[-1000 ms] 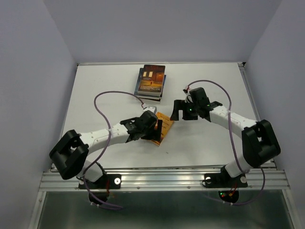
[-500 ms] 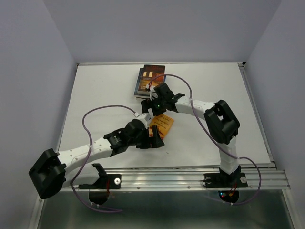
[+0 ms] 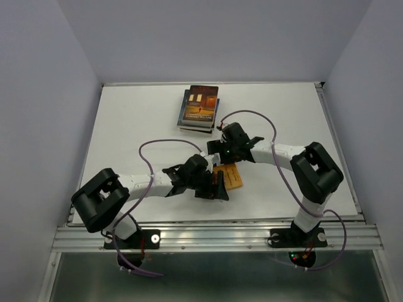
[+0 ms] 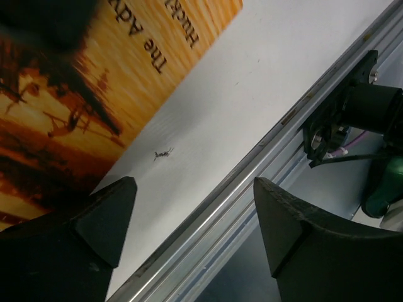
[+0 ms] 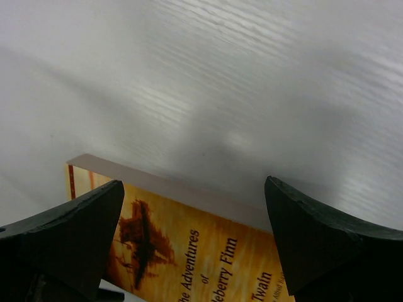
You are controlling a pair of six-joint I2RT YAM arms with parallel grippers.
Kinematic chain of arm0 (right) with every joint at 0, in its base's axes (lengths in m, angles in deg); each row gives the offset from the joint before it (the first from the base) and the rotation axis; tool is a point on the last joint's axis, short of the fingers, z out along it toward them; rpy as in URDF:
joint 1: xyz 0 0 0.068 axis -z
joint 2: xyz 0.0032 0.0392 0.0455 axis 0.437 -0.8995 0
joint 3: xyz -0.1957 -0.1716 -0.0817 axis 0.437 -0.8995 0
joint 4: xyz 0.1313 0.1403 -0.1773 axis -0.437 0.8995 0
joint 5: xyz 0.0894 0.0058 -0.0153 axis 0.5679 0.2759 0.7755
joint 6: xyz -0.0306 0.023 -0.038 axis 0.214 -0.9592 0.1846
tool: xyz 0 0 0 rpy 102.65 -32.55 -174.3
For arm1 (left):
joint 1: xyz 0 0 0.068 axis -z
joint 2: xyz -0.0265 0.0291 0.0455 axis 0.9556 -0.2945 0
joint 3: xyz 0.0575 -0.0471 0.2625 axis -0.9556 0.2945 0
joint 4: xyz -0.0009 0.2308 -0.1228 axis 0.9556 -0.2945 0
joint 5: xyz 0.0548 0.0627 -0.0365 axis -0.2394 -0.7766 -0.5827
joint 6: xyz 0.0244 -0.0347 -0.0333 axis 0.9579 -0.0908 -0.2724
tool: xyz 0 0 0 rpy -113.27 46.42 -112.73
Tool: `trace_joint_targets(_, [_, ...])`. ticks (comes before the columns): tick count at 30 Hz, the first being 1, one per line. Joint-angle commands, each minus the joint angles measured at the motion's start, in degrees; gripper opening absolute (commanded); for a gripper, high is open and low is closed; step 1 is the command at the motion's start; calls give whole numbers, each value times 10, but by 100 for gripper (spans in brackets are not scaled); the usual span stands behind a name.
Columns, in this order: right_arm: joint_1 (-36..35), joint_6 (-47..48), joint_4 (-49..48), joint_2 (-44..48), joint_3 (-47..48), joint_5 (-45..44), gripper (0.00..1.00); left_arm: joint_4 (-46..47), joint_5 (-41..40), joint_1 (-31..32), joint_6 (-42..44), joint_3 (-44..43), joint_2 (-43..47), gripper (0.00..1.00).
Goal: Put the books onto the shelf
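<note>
My left jaws and right jaws stand released, grasping nothing. The orange book (image 3: pixel 229 175) lies flat on the surface (image 3: pixel 126 126) between them, with the stack (image 3: pixel 199 108) beyond. I see no shelf, so probably nothing is shelved yet.

I see a white worktop (image 3: pixel 126 126) with pale bluish walls on three sides: the left wall (image 3: pixel 38 94), the back wall (image 3: pixel 214 38) and the right wall (image 3: pixel 378 94). A shiny metal rail (image 3: pixel 214 238) runs along the near edge. The light is soft.

One book (image 3: pixel 230 175) lies on the table (image 3: pixel 126 126), before the stack (image 3: pixel 199 106).
</note>
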Motion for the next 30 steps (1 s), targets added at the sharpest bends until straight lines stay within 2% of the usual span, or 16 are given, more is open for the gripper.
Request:
trace_joint_targets(1, [16, -45, 27, 68, -77, -37, 100, 3, -17, -4, 13, -36, -30, 90])
trace_joint_targets(10, [21, -90, 82, 171, -167, 0, 98, -20, -74, -31, 26, -98, -111, 91])
trace_joint_targets(15, [27, -97, 111, 212, -187, -28, 96, -8, -82, -88, 26, -106, -139, 92])
trace_joint_targets(23, [52, -140, 100, 200, -150, -77, 96, -11, -101, -109, 30, -113, -117, 94])
trace_joint_targets(26, [57, -141, 79, 191, -134, -72, 94, 6, -96, -127, 13, -101, -117, 94])
trace_joint_targets(30, [73, -143, 60, 156, -120, -47, 85, 36, -66, -130, 27, -100, -129, 94])
